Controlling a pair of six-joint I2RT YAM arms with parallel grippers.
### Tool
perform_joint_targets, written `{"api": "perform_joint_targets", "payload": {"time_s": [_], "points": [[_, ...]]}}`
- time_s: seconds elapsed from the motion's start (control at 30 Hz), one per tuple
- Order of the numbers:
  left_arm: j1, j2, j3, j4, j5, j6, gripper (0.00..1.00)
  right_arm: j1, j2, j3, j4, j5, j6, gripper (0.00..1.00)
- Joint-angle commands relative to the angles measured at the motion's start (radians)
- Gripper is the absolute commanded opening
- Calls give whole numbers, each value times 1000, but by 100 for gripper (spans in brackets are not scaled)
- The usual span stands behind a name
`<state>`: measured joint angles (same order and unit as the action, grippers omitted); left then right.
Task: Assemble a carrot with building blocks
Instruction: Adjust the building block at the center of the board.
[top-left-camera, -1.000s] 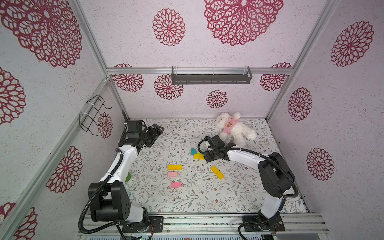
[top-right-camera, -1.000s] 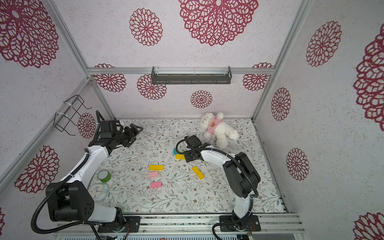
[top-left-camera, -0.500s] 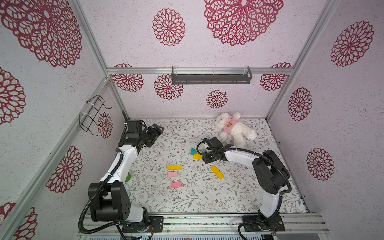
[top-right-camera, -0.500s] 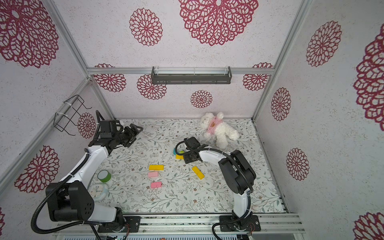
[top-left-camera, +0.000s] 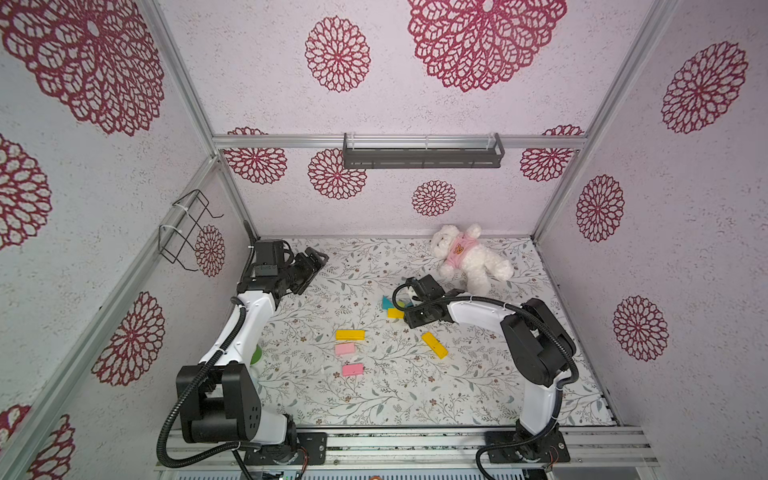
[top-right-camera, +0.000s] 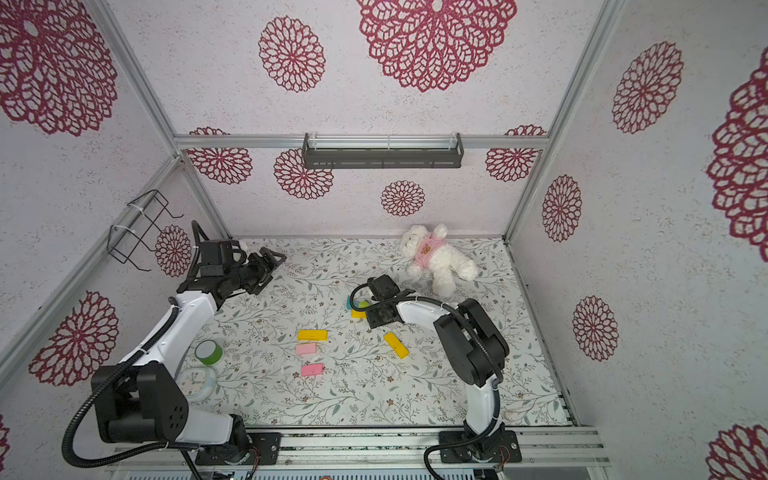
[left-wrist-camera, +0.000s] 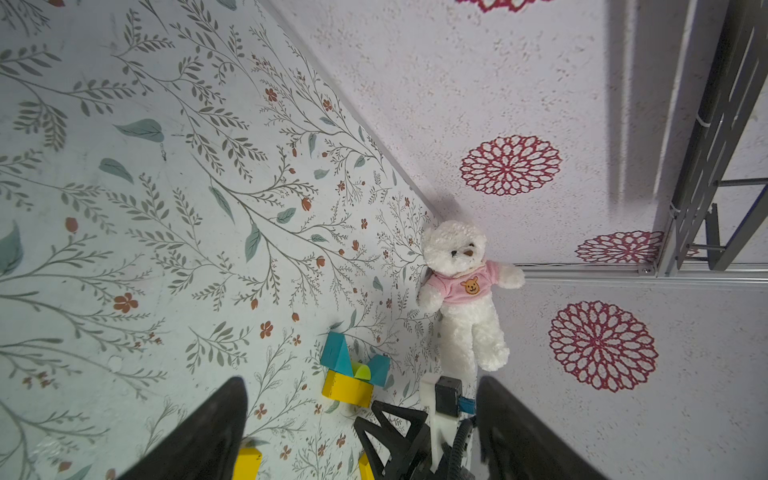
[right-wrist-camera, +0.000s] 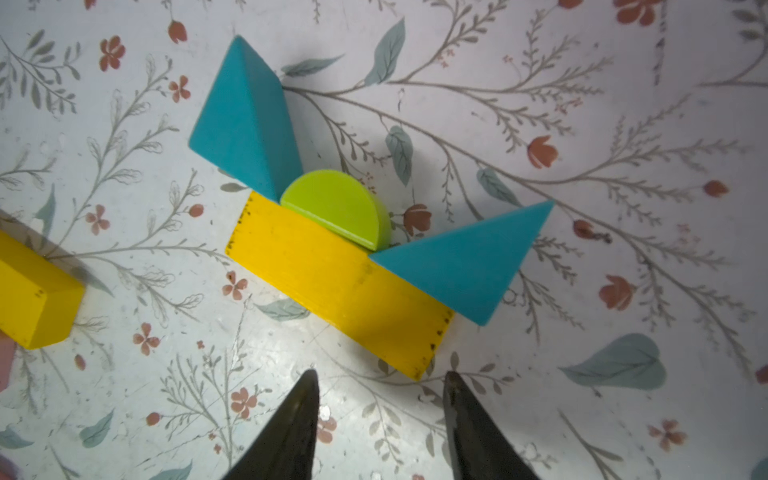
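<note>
Yellow bar (right-wrist-camera: 338, 282) edge — fingers (right-wrist-camera: 291, 428) just beside

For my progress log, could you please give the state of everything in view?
Teal triangles: resting against one yellow bar.
Green half-disc: between them, against that bar.
Other yellow bars: loose, apart.
Pink blocks: loose, apart.
Plush bear: lying face up.
Left gripper: open, empty.
Right gripper: open, empty.

Free: bare desk (top-left-camera: 415, 399) up front | Blocked: plush bear (top-left-camera: 469, 257) back right, loose building blocks (top-left-camera: 345, 348) mid-desk
</note>
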<state>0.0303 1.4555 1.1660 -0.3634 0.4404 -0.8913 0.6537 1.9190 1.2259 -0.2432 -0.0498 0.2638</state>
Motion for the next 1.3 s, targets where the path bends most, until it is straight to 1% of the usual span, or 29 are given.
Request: {"api": "perform_joint_targets", "payload": {"time_s": [0.0,0.9,1.27], "points": [[-7,5,4,16,5,-2,88,4,12,35,2,-4,11,50],[-8,4,4,14,5,-2,88,15,32,59,11,-12,13,50],[-7,4,6,12,4,-1,88,15,21,57,-8,18,10,51]]}}
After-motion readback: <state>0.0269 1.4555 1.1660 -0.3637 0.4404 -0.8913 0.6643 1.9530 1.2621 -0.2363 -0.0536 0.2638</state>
